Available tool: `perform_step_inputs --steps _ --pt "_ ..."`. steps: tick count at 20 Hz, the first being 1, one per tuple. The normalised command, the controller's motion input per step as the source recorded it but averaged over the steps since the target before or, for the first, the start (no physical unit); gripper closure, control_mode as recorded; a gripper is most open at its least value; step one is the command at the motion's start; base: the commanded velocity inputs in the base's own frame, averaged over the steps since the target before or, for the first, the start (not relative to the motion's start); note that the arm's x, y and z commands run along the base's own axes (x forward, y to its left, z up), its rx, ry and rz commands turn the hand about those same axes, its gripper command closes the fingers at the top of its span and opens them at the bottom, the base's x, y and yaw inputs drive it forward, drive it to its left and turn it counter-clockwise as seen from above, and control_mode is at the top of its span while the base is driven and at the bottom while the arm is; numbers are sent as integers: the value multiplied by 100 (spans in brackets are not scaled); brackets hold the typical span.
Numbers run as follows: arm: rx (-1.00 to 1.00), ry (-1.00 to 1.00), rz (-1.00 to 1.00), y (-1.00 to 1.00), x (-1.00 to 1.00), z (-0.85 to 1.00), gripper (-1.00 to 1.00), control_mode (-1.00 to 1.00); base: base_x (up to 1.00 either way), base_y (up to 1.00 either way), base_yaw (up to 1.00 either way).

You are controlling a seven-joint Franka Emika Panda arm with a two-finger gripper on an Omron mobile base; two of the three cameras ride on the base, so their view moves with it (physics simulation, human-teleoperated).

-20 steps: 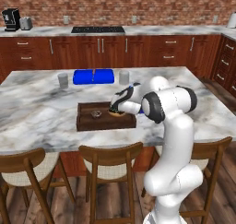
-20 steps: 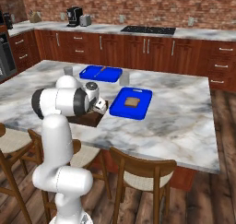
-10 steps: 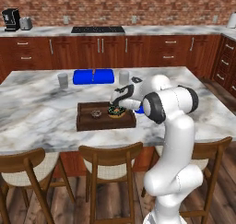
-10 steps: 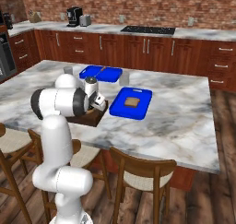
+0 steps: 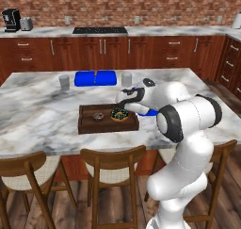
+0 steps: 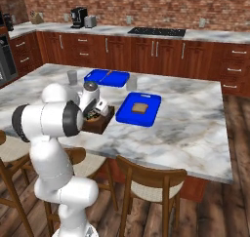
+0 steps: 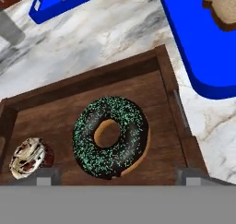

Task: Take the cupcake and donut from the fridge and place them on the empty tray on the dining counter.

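The surface (image 5: pixel 42 110) is a large island with a white-grey veined marble top on a red-brown wood base, and wooden stools (image 5: pixel 110 176) are drawn up along its near edge. On it lies the dark wooden tray (image 5: pixel 89 127), low-rimmed, with the donut (image 5: pixel 119 114) flat on its floor towards the right end and the cupcake (image 5: pixel 98 116) just to the left of it, the two near each other but apart. In the hand view the donut (image 7: pixel 110 136) shows its dark glaze and teal sprinkles, and the cupcake (image 7: pixel 28 157) sits at the tray's (image 7: pixel 156 71) left side. The tool (image 5: pixel 123 102) hangs just above the donut with its jaws spread wide on either side of it, holding nothing.

Beyond the tray, a bright blue rectangle lies with a grey cup (image 5: pixel 64 82) to its left and another (image 5: pixel 126 78) to its right. A second blue rectangle (image 6: pixel 140 108) lies just right of the tray and carries a slice of bread (image 6: pixel 140 108).

Behind the island runs a long wall counter (image 5: pixel 155 31) with red-brown cabinets below, a black stovetop (image 5: pixel 100 30), a coffee machine (image 5: pixel 11 20) and a brick wall (image 5: pixel 117 11) above. The floor (image 5: pixel 70 209) is dark wood planks.
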Motion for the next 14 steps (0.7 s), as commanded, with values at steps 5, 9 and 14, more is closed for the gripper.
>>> perform_step_inputs --steps 5,9,14 --pt "-6 -4 3 -38 -64 100 -100 -100 0 0 0" --pt "-27 9 2 -91 -100 100 -100 -100 0 0 0" --pt "-14 15 9 -79 -100 100 -100 -100 0 0 0"
